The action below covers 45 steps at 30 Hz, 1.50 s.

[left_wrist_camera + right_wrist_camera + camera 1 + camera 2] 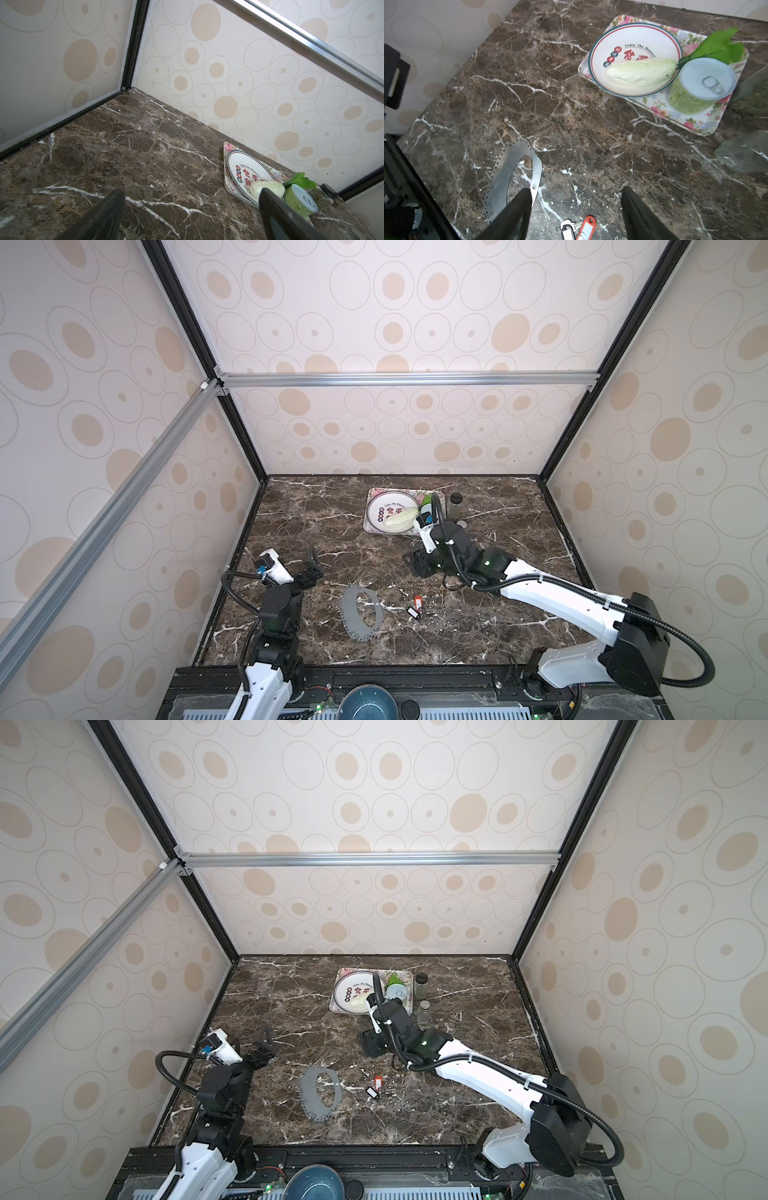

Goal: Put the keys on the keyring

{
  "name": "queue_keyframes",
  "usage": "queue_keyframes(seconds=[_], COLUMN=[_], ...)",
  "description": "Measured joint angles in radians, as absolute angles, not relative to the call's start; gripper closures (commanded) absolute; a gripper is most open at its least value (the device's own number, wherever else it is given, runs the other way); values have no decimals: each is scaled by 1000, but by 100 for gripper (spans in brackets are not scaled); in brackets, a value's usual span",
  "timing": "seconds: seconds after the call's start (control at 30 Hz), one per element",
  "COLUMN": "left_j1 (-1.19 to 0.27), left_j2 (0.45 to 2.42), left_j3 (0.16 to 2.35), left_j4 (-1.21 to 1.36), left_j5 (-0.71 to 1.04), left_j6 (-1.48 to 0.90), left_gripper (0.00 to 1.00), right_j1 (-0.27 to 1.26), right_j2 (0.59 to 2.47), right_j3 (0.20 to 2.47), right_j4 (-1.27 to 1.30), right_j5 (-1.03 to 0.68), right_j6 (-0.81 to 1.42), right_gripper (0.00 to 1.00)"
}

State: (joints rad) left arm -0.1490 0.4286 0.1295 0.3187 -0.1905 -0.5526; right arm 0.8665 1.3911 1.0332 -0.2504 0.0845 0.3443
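Note:
The keys lie together on the marble; the red-orange tag (417,602) (377,1081) (587,225) sits beside the black tag with a white label (413,612) (372,1092) (568,232). Left of them the grey oval keyring (348,606) (307,1090) (504,166) lies flat. My right gripper (417,566) (370,1044) (575,189) hovers open behind the keys, holding nothing; in the right wrist view the keys show between its fingers, close to the camera. My left gripper (313,563) (266,1042) (191,192) is wide open and empty over bare marble at the left, apart from the keyring.
A floral tray (368,526) (704,128) at the back holds a white plate (633,33) with a pale cabbage (639,72), and a green can (702,87). Two glass jars (422,986) (424,1011) stand right of it. A blue bowl (368,703) sits below the front edge.

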Motion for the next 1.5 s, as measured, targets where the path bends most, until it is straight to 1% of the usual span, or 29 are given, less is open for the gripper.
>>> queue_keyframes(seconds=[0.07,0.1,0.13,0.23,0.37,0.47,0.63,0.7,0.8,0.9,1.03,1.13,1.3,1.4,1.5], left_j1=[-149,-149,-149,-149,-149,-149,-149,-149,-149,-149,-149,-149,-149,-143,-142], left_j2=[418,411,404,390,386,386,386,385,382,384,429,530,772,860,902], left_j3=[130,130,130,128,120,117,113,113,113,113,117,152,381,539,702], left_j4=[311,307,304,301,297,297,297,297,297,299,305,289,162,101,62], left_j5=[-208,-218,-229,-257,-276,-282,-296,-298,-296,-284,-270,-262,-241,-147,-35], left_j6=[-553,-553,-553,-554,-554,-554,-555,-555,-554,-549,-527,-520,-603,-611,-549], left_gripper=[0,0,0,0,1,0,0,0,1,1,1,0,1,1,1], right_j1=[885,896,908,945,1009,1043,1048,1047,1047,1047,1047,1040,966,904,888], right_j2=[1425,1448,1472,1531,1564,1607,1736,1790,1854,1874,1860,1795,1573,1457,1411], right_j3=[1026,1024,1024,1021,1002,1015,1111,1170,1245,1264,1264,1243,1112,986,867], right_j4=[-229,-215,-202,-170,-120,-82,-90,-106,-113,-105,-100,-64,66,157,230], right_j5=[75,67,59,36,20,-2,23,34,33,42,96,136,139,132,115], right_j6=[344,346,350,359,374,385,421,445,464,462,417,360,272,227,179], right_gripper=[39,43,46,46,46,48,49,53,53,52,50,49,47,47,47])
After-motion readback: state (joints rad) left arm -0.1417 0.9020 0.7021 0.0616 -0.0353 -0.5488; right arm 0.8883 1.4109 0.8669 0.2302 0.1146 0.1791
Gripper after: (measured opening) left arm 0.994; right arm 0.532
